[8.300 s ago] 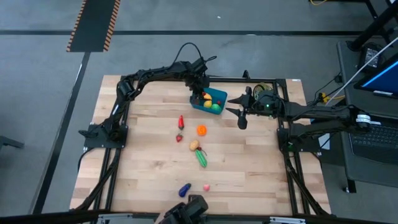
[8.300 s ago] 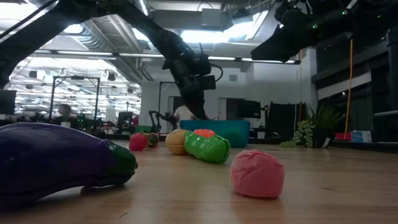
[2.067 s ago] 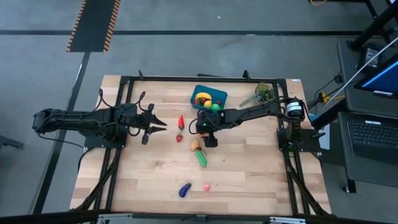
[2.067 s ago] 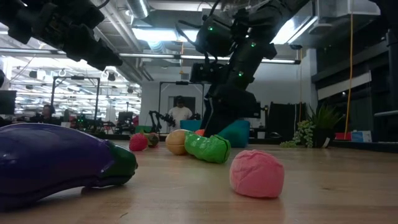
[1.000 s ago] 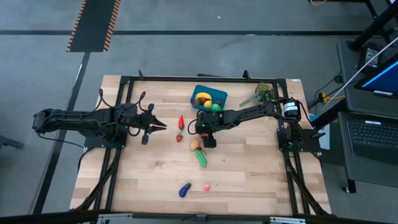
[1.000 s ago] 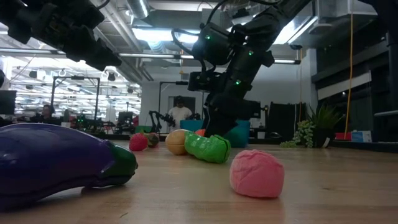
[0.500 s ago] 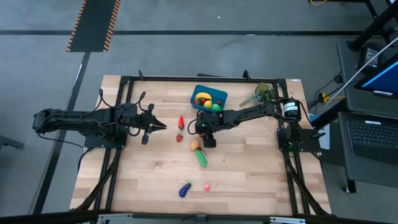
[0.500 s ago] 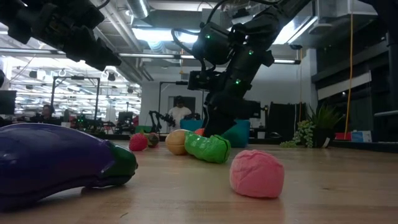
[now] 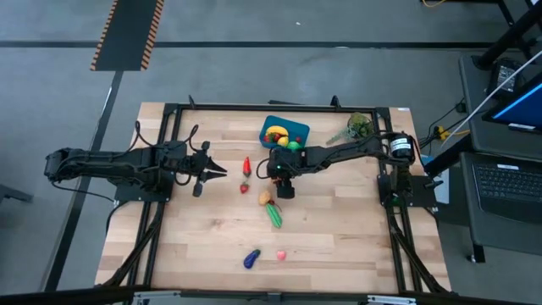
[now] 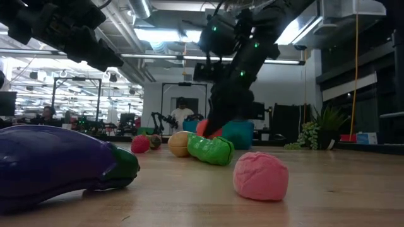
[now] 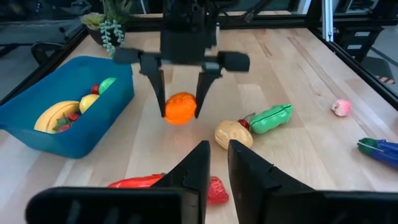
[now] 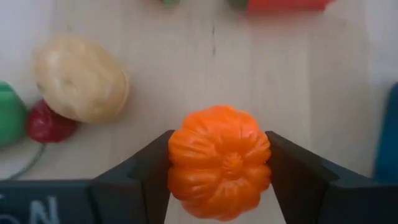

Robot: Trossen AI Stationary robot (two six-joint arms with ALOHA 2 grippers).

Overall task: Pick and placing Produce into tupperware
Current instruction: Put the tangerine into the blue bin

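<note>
My right gripper [image 9: 276, 175] is shut on the orange toy pumpkin [image 12: 219, 163], a little above the table just near of the teal tub [image 9: 269, 139]. The tub holds a banana and other small pieces. On the table lie a red chili [image 9: 246, 165], a strawberry [image 9: 244, 188], a tan potato [image 9: 265, 197], a green pod [image 9: 274, 214], a purple eggplant [image 9: 251, 258] and a pink piece [image 9: 280, 253]. My left gripper [image 9: 222, 171] hangs shut and empty at the table's left, pointing toward the chili. My right gripper pinches the pumpkin by two opposite sides [image 12: 176, 163] between its two fingers [image 11: 158, 87]. The fingers come from above, pointing down. The pumpkin sits level in the hold, one ribbed end toward the wrist camera, lifted clear of the table.
A leafy green sprig [image 9: 356, 127] lies at the far right corner. The potato and green pod lie close on the near side of my right gripper. A black frame rail [image 9: 254, 108] runs around the table. People show in the room behind.
My right gripper has come down and closed on the orange pumpkin, which has come up off the table and now hangs clear, above the potato's height in the low view. My left arm has moved from over the tub to the table's left.
</note>
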